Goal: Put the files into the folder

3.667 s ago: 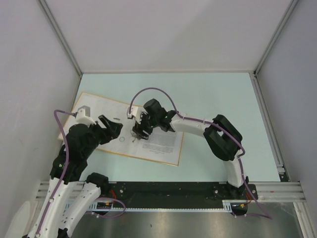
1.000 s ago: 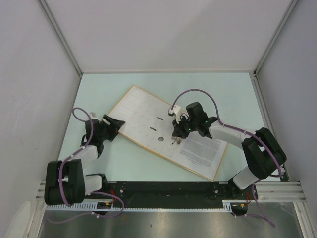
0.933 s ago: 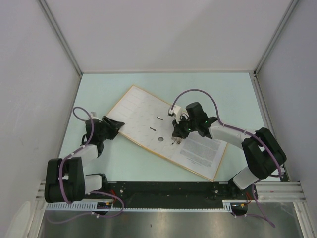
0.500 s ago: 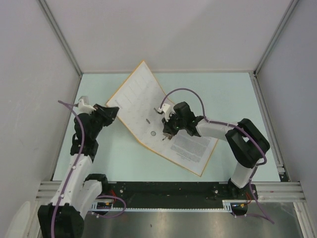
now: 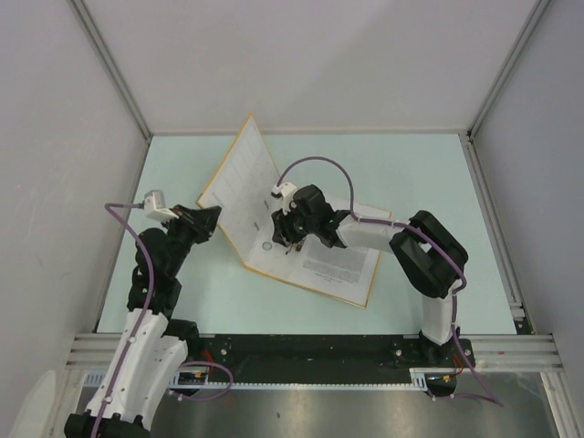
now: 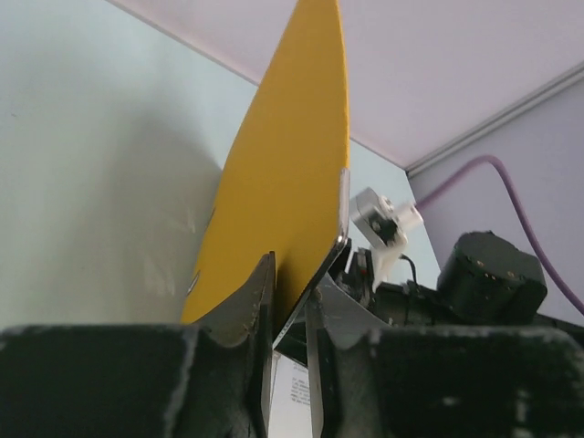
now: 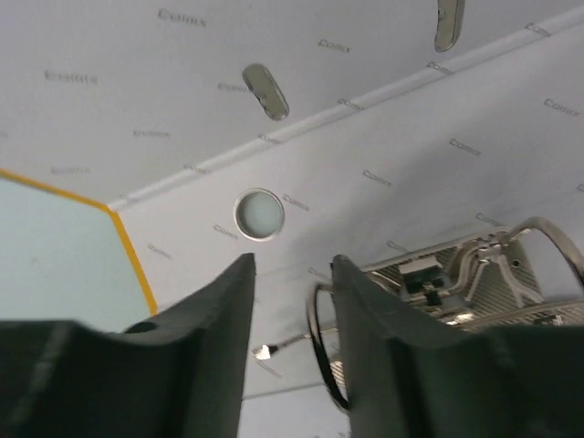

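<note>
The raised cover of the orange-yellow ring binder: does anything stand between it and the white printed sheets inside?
Yes. The right tool is over the metal ring mechanism, between the tilted orange-yellow cover and the white printed sheets. The left tool pinches the cover's edge.

This was a robotics lab cell: white panels in aluminium framing walled a pale green bench, and a cabled left arm and right arm were bolted to a rail at the bench's near edge.
</note>
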`<state>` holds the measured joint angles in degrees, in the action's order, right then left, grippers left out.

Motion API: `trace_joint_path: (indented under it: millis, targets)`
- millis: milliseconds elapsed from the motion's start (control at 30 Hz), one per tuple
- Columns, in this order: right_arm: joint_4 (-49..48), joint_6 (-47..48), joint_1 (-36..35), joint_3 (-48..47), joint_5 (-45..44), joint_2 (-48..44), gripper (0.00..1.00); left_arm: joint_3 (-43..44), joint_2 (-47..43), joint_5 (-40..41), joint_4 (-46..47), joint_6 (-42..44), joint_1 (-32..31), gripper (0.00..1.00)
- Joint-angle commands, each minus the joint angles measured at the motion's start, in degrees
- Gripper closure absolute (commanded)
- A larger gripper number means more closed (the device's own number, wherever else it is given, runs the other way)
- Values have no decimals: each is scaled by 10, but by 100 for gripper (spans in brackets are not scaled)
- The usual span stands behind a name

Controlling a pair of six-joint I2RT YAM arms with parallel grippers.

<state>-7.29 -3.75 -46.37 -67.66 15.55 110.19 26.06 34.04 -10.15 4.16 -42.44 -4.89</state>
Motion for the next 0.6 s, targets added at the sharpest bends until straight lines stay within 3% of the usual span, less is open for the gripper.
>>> trace_joint_path:
  millis: [0,33,167,200,267,433,500,567]
  targets:
    - [48,-161,-17,-31,-7,-57,47,17,-10,-9,-57,-30,-53,100]
    - [95,-175,-14,-30,-21,-71,40,17,-12,11,-57,-26,-79,100]
    - [194,-244,15,-31,-32,-155,27,26,-3,86,-56,9,-158,100]
    - [212,-259,22,-31,-43,-170,14,34,1,96,-54,13,-173,100]
    - [258,-280,51,-31,-61,-202,1,43,11,140,-57,30,-218,100]
    - [253,-310,57,-31,-182,-304,0,64,21,201,-60,55,-289,100]
    - [263,-346,31,-57,-291,-307,0,72,23,219,-64,69,-303,100]
    - [272,-325,17,-93,-293,-283,0,81,23,257,-79,89,-322,100]
